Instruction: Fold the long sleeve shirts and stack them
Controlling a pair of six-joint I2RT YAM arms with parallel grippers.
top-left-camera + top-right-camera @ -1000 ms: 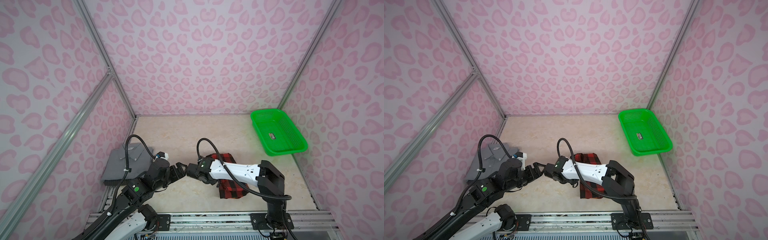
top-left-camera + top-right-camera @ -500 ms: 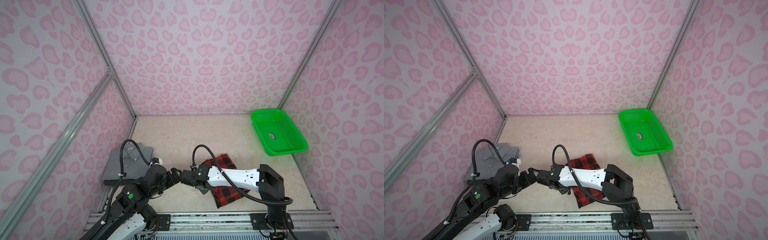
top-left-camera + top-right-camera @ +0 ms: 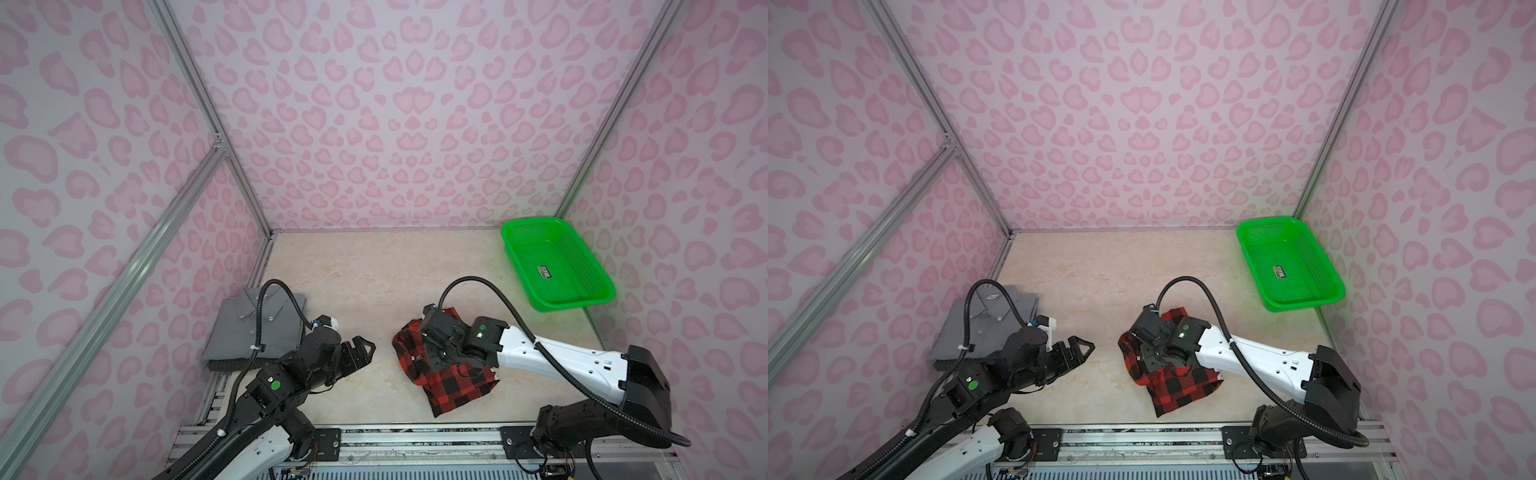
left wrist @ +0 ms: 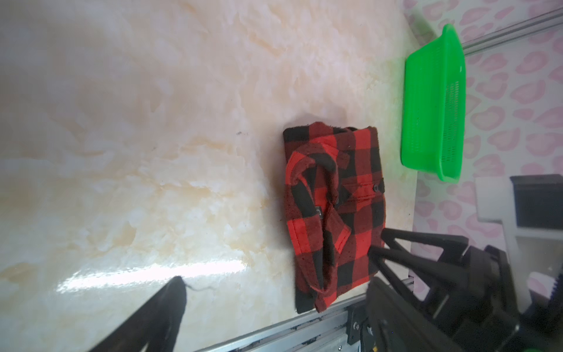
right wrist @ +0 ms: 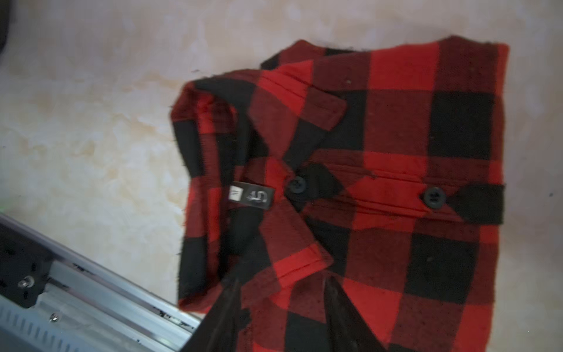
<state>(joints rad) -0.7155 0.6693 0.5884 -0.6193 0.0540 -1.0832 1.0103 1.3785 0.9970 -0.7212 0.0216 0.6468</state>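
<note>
The red-and-black checked shirt (image 3: 453, 386) (image 3: 1179, 386) lies folded, collar up, near the table's front edge. It also shows in the left wrist view (image 4: 359, 170) and fills the right wrist view (image 5: 396, 183). My right gripper (image 3: 434, 359) (image 3: 1154, 357) (image 5: 283, 282) points down at its collar end, jaws apart, with flat cloth showing between the fingers. The grey shirt (image 3: 253, 328) (image 3: 984, 328) lies folded at the left wall. My left gripper (image 3: 361, 349) (image 3: 1081, 349) (image 4: 278, 262) hangs wide open and empty over bare table between the two shirts.
A green perforated basket (image 3: 559, 305) (image 3: 1304, 303) (image 4: 432, 100) stands empty at the back right, against the wall. The metal rail (image 3: 415, 436) runs along the table's front edge, just below the checked shirt. Pink patterned walls enclose three sides.
The two grippers met near the middle a second ago and have drawn apart. My right gripper has opened and moved back right over the checked shirt, which now lies flatter.
</note>
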